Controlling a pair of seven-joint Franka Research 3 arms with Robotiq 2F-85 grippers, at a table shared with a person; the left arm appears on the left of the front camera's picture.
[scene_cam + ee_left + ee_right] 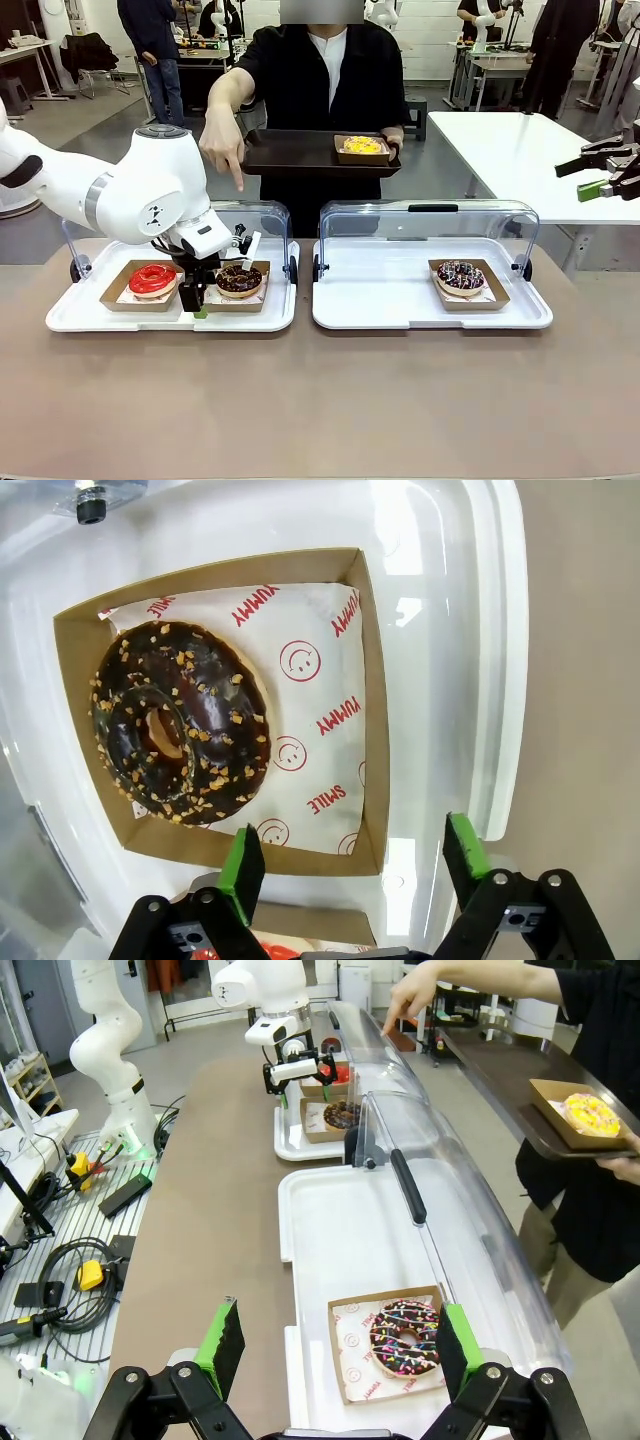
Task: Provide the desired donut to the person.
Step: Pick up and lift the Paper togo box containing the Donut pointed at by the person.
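Note:
A chocolate donut with nut bits [239,279] [180,725] lies in a brown paper box [372,710] on the left white tray [120,316]. My left gripper [197,303] [353,855] hangs open at that box's near edge, its green pads [243,862] either side of a box corner. A red glazed donut [152,279] sits in the neighbouring box. The person [330,60] points a finger [236,180] down at the left tray and holds a dark tray [290,155] carrying a yellow donut [362,146]. My right gripper [610,175] [337,1350] is open, off to the far right.
The right white tray [370,300] holds a chocolate donut with coloured sprinkles [461,276] [405,1338]. Both trays have clear lids [430,215] raised at their far side. Bare brown tabletop [320,400] stretches in front. Cables and tools [60,1260] lie beside the table.

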